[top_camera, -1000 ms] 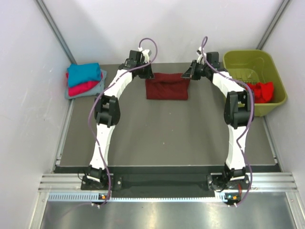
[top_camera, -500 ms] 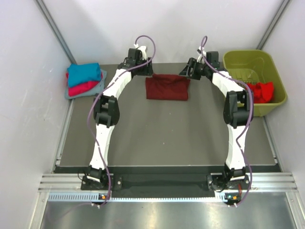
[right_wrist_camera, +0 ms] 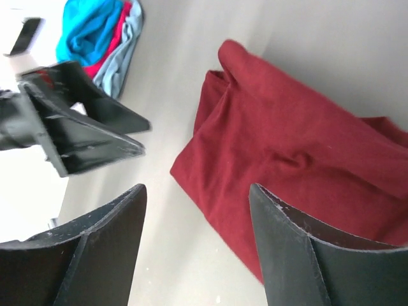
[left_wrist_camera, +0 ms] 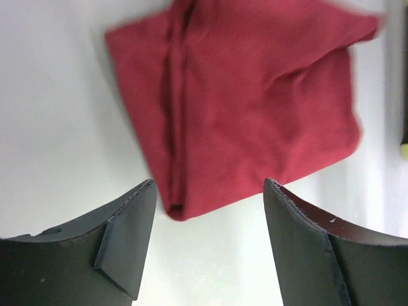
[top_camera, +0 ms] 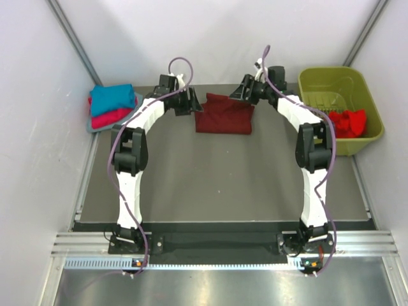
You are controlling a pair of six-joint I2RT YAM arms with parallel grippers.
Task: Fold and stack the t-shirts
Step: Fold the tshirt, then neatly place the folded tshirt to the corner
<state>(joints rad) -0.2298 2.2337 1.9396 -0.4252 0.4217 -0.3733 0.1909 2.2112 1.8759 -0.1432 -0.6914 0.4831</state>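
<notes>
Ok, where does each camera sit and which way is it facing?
Top external: fixed above and behind the bases, looking down at the table; both arms show whole, left gripper and right gripper flanking the folded maroon t-shirt.
Left wrist: on the left arm, looking down at that t-shirt between its own open fingers.
Right wrist: on the right arm, looking leftward over the t-shirt to the left gripper and the stack of folded t-shirts; own open fingers.
Shared: all three see the maroon t-shirt.

We note a dark grey table (top_camera: 223,185), white walls (top_camera: 223,32) at 9, 12 and 3 o'clock, and an aluminium rail (top_camera: 83,244) at 6 o'clock.
</notes>
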